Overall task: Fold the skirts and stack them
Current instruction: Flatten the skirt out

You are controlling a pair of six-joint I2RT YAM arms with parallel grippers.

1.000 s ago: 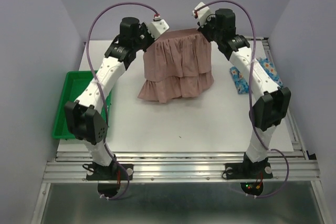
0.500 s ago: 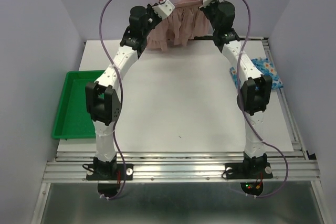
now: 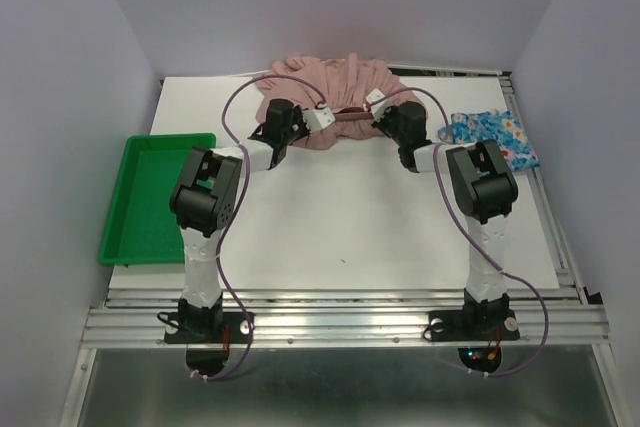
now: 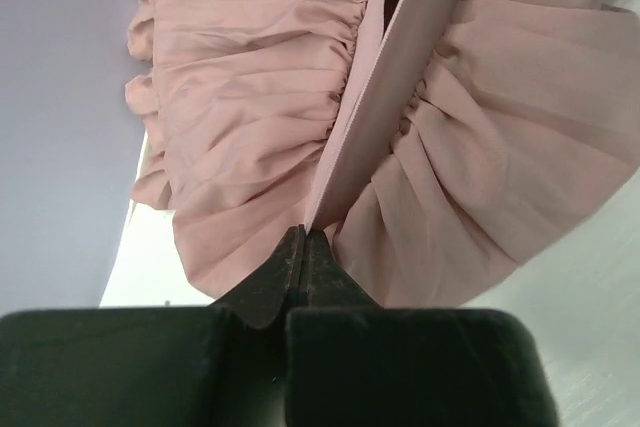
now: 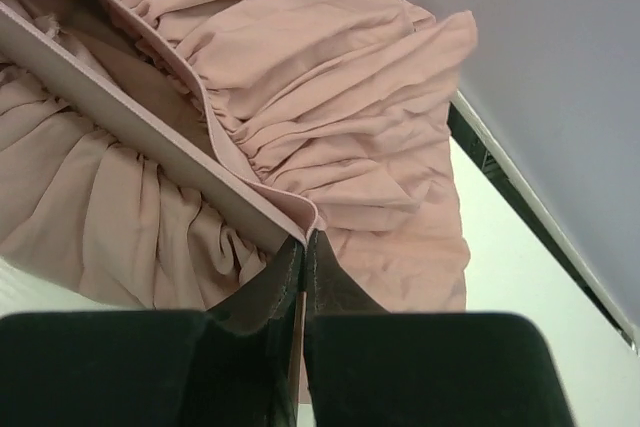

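The dusty-pink pleated skirt [image 3: 330, 82] lies bunched at the far middle of the white table. My left gripper [image 3: 328, 117] is shut on the left end of its waistband [image 4: 365, 117], the band running taut away from the fingertips. My right gripper [image 3: 372, 107] is shut on the other end of the waistband [image 5: 150, 137], with gathered pink cloth [image 5: 330, 97] beyond it. Both grippers sit low over the table, a short way apart. The blue flowered skirt [image 3: 495, 137] lies folded at the right edge, next to the right arm.
A green plastic tray [image 3: 150, 197] stands at the left edge of the table. The back wall rises just behind the pink skirt. A metal rail [image 5: 520, 197] runs along the table's far edge.
Both arms held the pink skirt hanging in the air, swung it far back over the table, and have now come down, laying it bunched at the far middle.
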